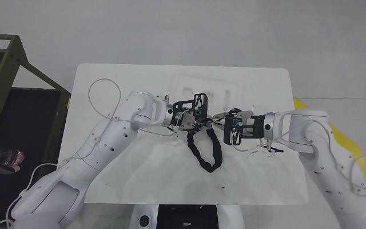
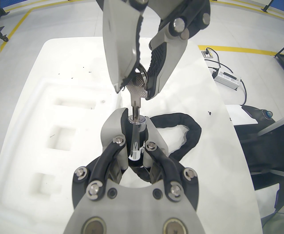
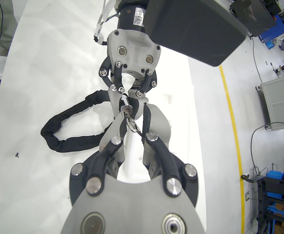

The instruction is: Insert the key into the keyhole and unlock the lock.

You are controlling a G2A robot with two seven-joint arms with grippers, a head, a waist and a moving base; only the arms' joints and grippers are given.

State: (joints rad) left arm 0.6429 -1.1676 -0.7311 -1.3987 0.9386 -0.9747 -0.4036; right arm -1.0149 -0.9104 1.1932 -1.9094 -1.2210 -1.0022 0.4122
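Arms (image 1: pixel 108 140): were white, smooth, rounded shells; a thin white cable (image 1: pixel 103 91) looped off the left one.
Left claw (image 2: pixel 135 120): had grey plates, black links (image 2: pixel 104 159), silver screws (image 2: pixel 93 191).
Right claw (image 3: pixel 133 124): was alike, with black ribbed pads (image 3: pixel 146 119).
Left wrist (image 3: pixel 126 17): was black, round, with a white sticker (image 3: pixel 138 20).

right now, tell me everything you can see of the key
The key is silvery metal: a dimpled flat head with a split ring through it, and a narrow blade. The right gripper's fingers are parted around the head. The blade lines up with the chrome lock, its tip in the keyhole, most of it outside. The left gripper holds that lock.
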